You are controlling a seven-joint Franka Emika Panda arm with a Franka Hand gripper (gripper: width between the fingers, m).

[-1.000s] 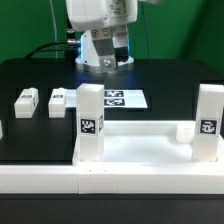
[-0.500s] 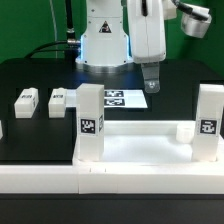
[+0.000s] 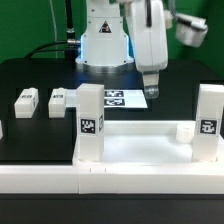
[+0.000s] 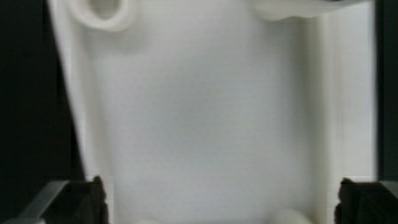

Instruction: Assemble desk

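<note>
- Gripper [image 3: 152, 94] hangs over the black table [image 3: 40, 70] near the marker board [image 3: 125, 99], behind the tabletop [image 3: 140, 148]. Fingers are wide apart, nothing held.
- Tabletop lies at the front, just behind the rail [image 3: 110, 180]. One upright leg [image 3: 90, 120] and another upright leg [image 3: 208, 122] stand at its corners.
- Loose legs [image 3: 26, 100] lie apart on the table at the exterior view's left.
- We judge the parts stiff, light, smooth plastic, prob. slippery. Take a leg across its flat sides.
- Table is flat, w/ room round the loose legs.

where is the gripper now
In the exterior view the gripper hangs right of centre, its tips just off the right edge of the marker board, above the far rim of the tabletop in the picture.
</note>
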